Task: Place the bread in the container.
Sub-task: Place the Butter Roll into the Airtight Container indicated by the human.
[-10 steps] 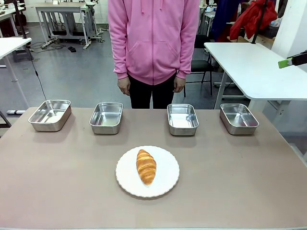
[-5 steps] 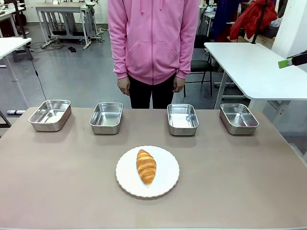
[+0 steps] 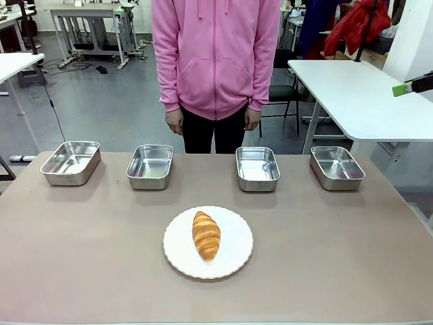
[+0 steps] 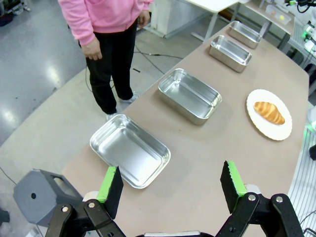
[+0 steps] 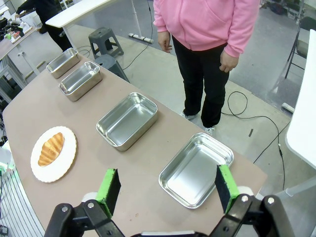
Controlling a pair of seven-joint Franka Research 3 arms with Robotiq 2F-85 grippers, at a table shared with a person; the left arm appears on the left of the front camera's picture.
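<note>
We see the top edge cut the person in the pink hooded sweatshirt (image 3: 216,61) at the shoulders; the right edge cuts the white side table (image 3: 352,98).

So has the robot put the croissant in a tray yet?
Not yet. Done: nothing, the croissant lies on the white plate and all four steel trays are empty. In hand: nothing, the left end effector and right end effector hang open above the table. Left: grasp the croissant and set it in a tray.
</note>
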